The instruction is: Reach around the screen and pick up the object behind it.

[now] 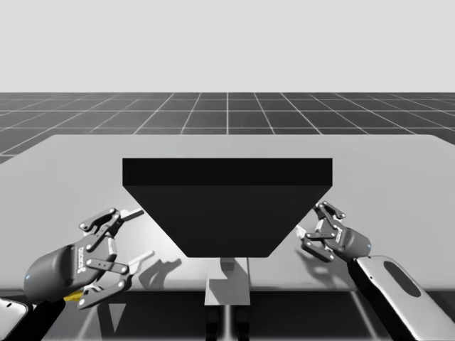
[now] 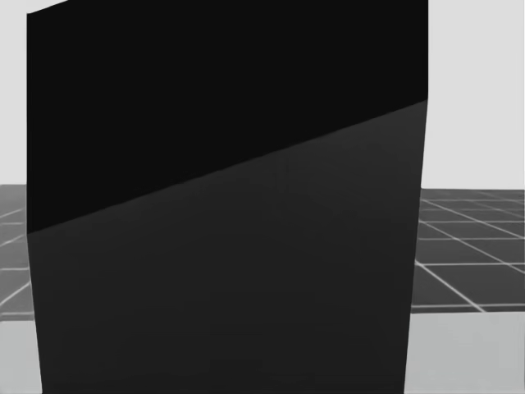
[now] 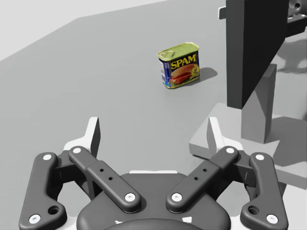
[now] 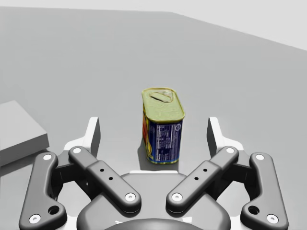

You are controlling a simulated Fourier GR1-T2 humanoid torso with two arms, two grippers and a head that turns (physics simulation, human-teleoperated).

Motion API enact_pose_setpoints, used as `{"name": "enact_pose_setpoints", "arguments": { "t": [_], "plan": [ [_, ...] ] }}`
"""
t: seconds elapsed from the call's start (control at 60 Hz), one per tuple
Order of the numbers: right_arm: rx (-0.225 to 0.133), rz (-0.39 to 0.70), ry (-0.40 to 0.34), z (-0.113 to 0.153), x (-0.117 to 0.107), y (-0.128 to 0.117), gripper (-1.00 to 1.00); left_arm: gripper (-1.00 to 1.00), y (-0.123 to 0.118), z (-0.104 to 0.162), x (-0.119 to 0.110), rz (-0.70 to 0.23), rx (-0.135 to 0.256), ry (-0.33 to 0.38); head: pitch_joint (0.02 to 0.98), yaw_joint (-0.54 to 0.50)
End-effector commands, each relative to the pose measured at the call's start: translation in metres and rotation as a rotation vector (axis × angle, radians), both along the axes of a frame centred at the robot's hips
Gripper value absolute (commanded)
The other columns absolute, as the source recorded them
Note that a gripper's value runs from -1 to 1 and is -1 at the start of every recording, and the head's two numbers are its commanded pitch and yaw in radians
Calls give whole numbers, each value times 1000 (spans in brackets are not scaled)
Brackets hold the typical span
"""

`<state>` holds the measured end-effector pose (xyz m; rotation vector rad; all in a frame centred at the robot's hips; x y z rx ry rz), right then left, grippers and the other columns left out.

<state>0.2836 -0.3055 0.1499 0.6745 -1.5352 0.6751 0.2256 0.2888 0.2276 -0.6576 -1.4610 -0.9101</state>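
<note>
- Right gripper (image 4: 153, 136) spreads its fingers; the blue rectangular can (image 4: 163, 139) stands upright just ahead, centred on their gap, untouched.
- Left gripper (image 3: 153, 139), also spread, has that can well ahead, near the black screen (image 3: 249, 48).

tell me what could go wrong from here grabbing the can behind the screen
1. The blue rectangular can stands upright, untouched, ahead of the open right gripper; an off-centre close could tip it.
2. The screen blocks the head view, so a slip might go unseen there.
3. The left gripper is near the screen's base and could bump it.
</note>
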Motion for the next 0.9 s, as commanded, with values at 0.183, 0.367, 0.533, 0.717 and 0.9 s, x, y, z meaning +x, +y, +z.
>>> {"name": "enact_pose_setpoints", "arguments": {
  "t": [0.183,0.367,0.533,0.717,0.9],
  "plan": [
    [-13,32,36,-18,41,15,-1000,-1000,0,-3,-4,1,6,-12,184,-58],
    [-26,52,56,-26,58,29,-1000,-1000,-1,-2,-5,4,7,-20,187,-55],
    [-34,73,64,-30,72,43,-1000,-1000,-2,-2,-7,1,13,-29,192,-57],
    [-42,88,81,-35,85,56,-1000,-1000,-2,-3,-8,-3,18,-32,194,-55],
    [-65,91,113,-43,91,65,-1000,-1000,-2,-3,-10,-1,19,-35,195,-53]
  ]
}}
